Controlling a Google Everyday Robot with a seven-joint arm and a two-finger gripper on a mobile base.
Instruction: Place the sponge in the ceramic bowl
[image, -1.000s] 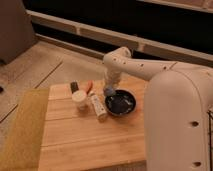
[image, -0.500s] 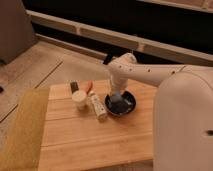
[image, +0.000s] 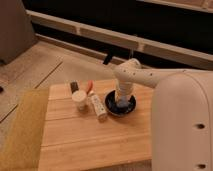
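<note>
Nearest, bare planks of the wooden worktop (image: 90, 145). Further in, a white bottle (image: 98, 107) lying flat beside a white cup (image: 79, 100). Right of these, the ceramic bowl (image: 131, 106), with the end effector (image: 121, 101) down inside it, just over the blue-grey sponge (image: 120, 105); grip state impossible to tell. Behind, a small black block (image: 74, 86) and an orange-red item (image: 89, 87).

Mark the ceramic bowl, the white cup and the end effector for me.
ceramic bowl (image: 110, 106): camera view, left rim.
white cup (image: 79, 101): camera view, middle of its side.
end effector (image: 121, 102): camera view, its tip, down inside the ceramic bowl.
</note>
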